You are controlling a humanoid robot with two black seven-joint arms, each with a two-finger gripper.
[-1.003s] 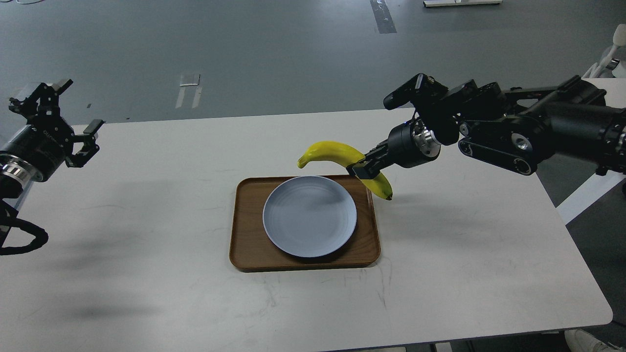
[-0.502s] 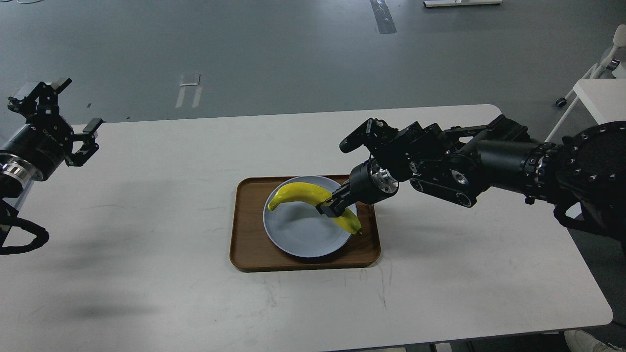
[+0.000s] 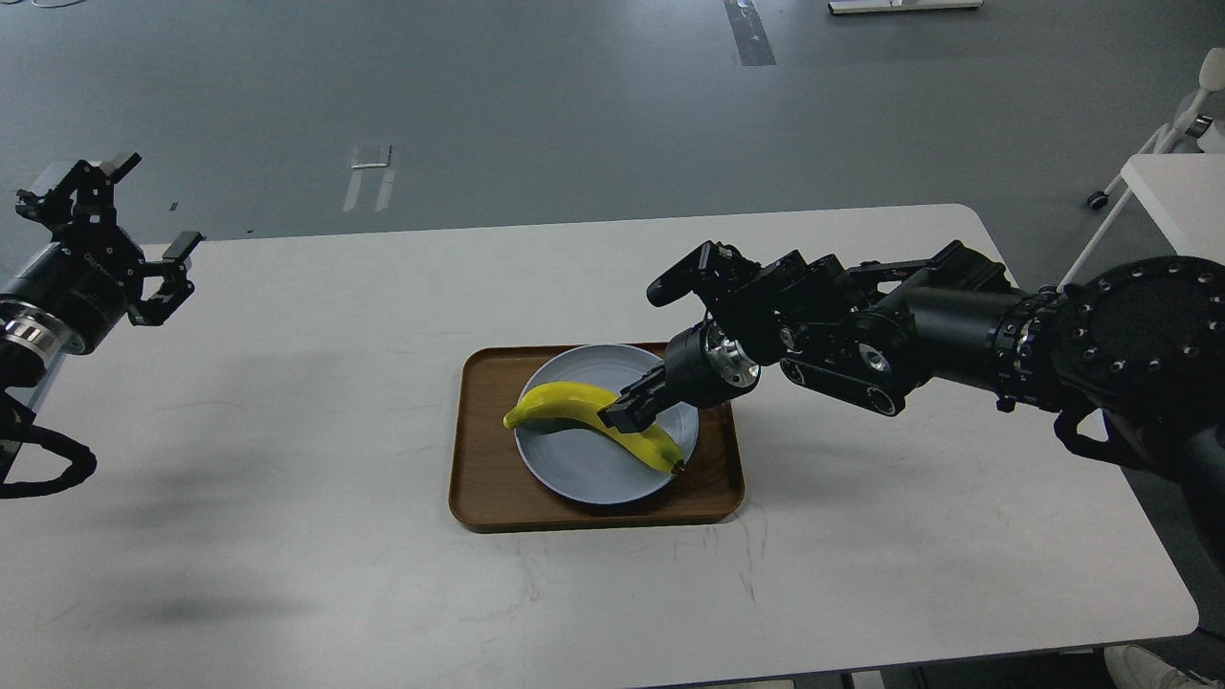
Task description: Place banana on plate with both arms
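The yellow banana (image 3: 565,400) spans the pale blue-grey plate (image 3: 584,474), its stem end at the plate's left rim and its dark tip at the right rim. My right gripper (image 3: 619,418) is opening around the banana's middle, low over the plate. I cannot tell whether the banana rests on the plate or hangs just above it. My left gripper (image 3: 144,239) is open and empty, raised at the far left above the table's edge.
The plate sits on a rectangular brown wood-grain tray (image 3: 488,498) in the middle of the white table (image 3: 287,402). My right arm (image 3: 909,325) stretches over the table's right half. A white side table (image 3: 1177,191) stands at the far right.
My right gripper has carried the banana from above the tray's far right corner down and left to the plate. The left arm has not moved.
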